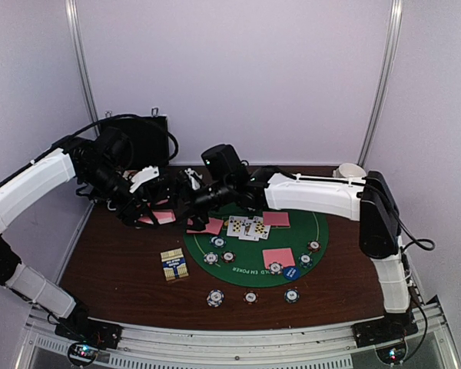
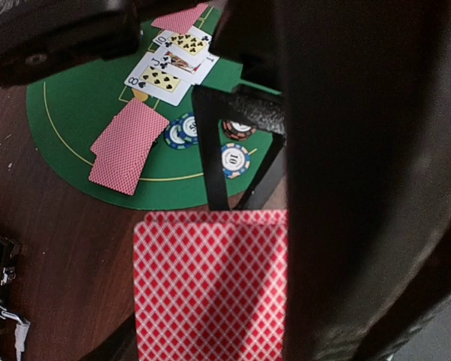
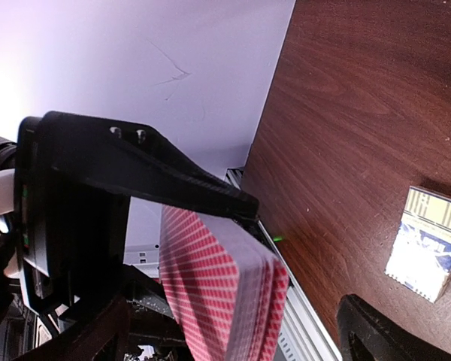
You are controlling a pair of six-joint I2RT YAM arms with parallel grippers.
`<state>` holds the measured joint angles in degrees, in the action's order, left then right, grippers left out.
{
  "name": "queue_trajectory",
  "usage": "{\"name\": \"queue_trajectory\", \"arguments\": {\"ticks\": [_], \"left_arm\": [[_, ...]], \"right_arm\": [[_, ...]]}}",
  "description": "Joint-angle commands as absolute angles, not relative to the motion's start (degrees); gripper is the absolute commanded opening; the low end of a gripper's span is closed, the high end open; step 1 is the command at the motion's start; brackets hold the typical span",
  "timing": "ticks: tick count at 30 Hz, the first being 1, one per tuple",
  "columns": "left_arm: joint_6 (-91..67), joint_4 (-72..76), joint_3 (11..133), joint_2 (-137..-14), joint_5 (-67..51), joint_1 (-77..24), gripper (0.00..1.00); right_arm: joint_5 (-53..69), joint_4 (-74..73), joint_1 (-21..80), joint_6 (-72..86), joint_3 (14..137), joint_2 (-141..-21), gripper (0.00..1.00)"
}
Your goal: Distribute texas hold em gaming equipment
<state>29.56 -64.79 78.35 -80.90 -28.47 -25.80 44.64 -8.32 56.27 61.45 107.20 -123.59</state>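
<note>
My left gripper (image 1: pixel 155 211) is shut on a deck of pink-backed cards (image 1: pixel 163 217), held above the table left of the green mat (image 1: pixel 316 227). The deck fills the lower left wrist view (image 2: pixel 210 286). My right gripper (image 1: pixel 183 201) is open, and in its wrist view the deck (image 3: pixel 218 286) stands edge-on between its two fingers (image 3: pixel 368 331). The left gripper's black finger (image 3: pixel 135 165) lies along the deck's top. On the mat lie face-up cards (image 1: pixel 248 227), pink card pairs (image 1: pixel 278 257), striped chips (image 1: pixel 217 241) and a blue disc (image 1: pixel 291 272).
Three chips (image 1: pixel 250 296) lie on the wood in front of the mat. A card box (image 1: pixel 174 264) lies left of the mat and shows in the right wrist view (image 3: pixel 428 241). A black case (image 1: pixel 142 138) stands at the back left. A white bowl (image 1: pixel 351 171) stands at the back right.
</note>
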Motion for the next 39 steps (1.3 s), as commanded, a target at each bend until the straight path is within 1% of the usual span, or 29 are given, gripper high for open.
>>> {"name": "queue_trajectory", "arguments": {"ticks": [1, 11, 18, 28, 33, 39], "left_arm": [[29.5, -64.3, 80.0, -80.2, -30.2, -25.7, 0.00], [29.6, -64.3, 79.8, -79.8, -30.2, -25.7, 0.00], [29.7, -64.3, 79.3, -79.3, -30.0, -25.7, 0.00], [29.7, -64.3, 79.1, -78.8, -30.1, -25.7, 0.00], [29.7, -64.3, 79.2, -79.0, -30.0, -25.7, 0.00], [29.7, -64.3, 79.2, -79.2, -30.0, -25.7, 0.00]], "right_arm": [[45.3, -6.6, 56.7, 63.3, 110.3, -126.0, 0.97], [44.9, -4.4, 56.6, 65.5, 110.5, -127.4, 0.88], [45.0, -6.6, 55.6, 64.8, 109.5, -127.5, 0.77], [44.0, -13.2, 53.3, 59.7, 106.6, -123.7, 0.62], [44.3, -13.8, 52.7, 58.8, 105.8, -122.0, 0.56], [44.3, -15.0, 51.8, 57.7, 105.6, -119.8, 0.40]]}}
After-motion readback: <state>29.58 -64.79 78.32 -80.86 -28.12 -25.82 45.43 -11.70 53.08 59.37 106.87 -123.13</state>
